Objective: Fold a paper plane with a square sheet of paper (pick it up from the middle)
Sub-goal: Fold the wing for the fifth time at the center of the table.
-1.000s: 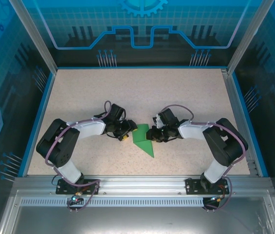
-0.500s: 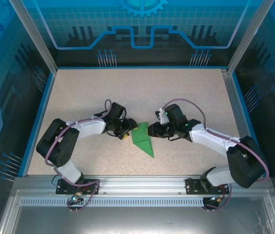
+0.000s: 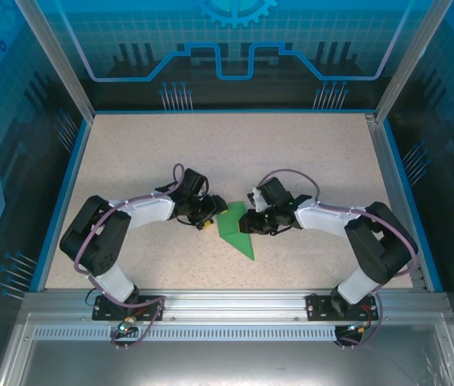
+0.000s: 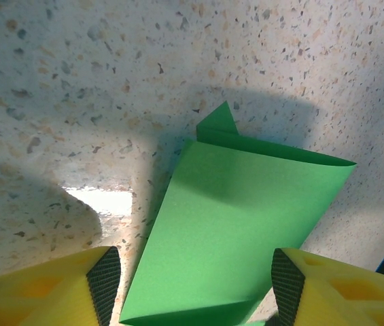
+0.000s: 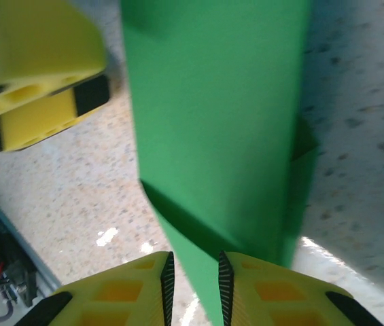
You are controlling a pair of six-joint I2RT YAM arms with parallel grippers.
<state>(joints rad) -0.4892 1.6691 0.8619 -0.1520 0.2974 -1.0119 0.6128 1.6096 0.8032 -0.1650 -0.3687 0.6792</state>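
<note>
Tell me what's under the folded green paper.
Speckled tabletop shows all round the folded green paper, and a lower green flap of the same sheet pokes out past one edge. Whatever lies directly beneath is covered by the top layer.

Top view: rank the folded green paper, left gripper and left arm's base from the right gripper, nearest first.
1. Folded green paper, beside the right gripper, centre.
2. Left gripper, across the paper, left.
3. Left arm's base, near-left edge.
</note>
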